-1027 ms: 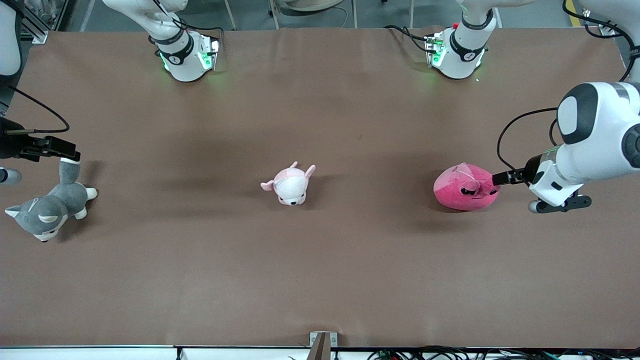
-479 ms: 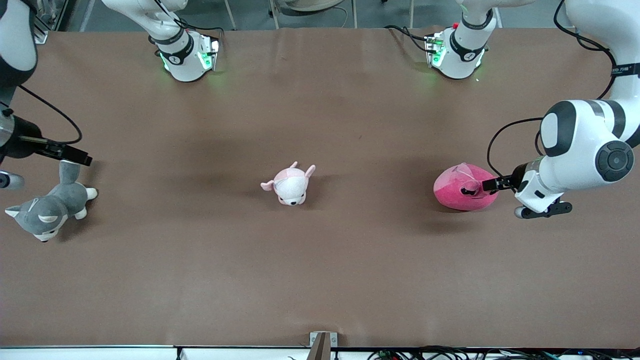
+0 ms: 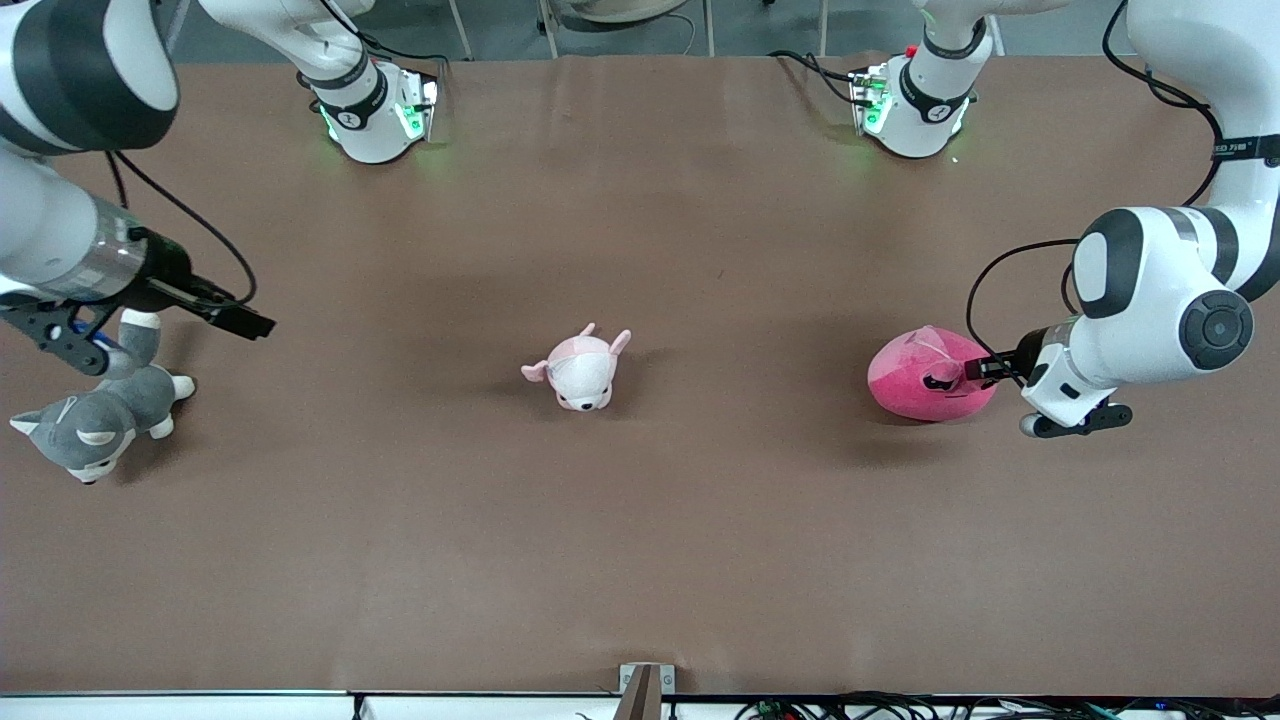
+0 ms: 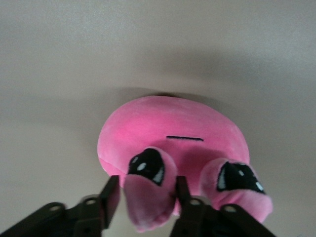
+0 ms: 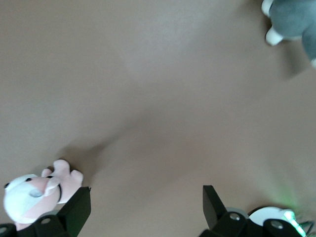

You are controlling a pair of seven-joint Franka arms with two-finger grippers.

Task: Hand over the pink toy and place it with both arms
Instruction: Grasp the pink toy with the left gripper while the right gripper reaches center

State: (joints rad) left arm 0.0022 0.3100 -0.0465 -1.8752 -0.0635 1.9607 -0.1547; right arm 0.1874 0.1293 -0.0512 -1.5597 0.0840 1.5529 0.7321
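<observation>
Across the brown worktop [image 3: 640, 520] three plush toys are spread in a row. Toward the left arm's end the pink toy [image 3: 925, 380] is seen resting on the worktop, with the left claw [image 3: 985, 369] brought in low at its side. From the left wrist view, one bulging eye lobe of the pink toy [image 4: 173, 148] is bracketed by the two fingers [image 4: 109, 195], which lie close against it on both sides; whether the lobe is truly pinched or merely straddled cannot be told. The toy is not lifted.

The right claw [image 3: 250, 324] is held spread and empty over bare worktop near the right arm's end, beside the grey husky plush [image 3: 95, 420], and nothing is gripped in the right wrist view. The small pale pink puppy plush [image 3: 580, 370] lies mid-worktop, well apart from both claws.

The pickup step is judged to be in hand. Next, a firm closure on the lobe would be called for, then a lift and a carry toward the middle, where the right claw would have to be brought to meet it.
</observation>
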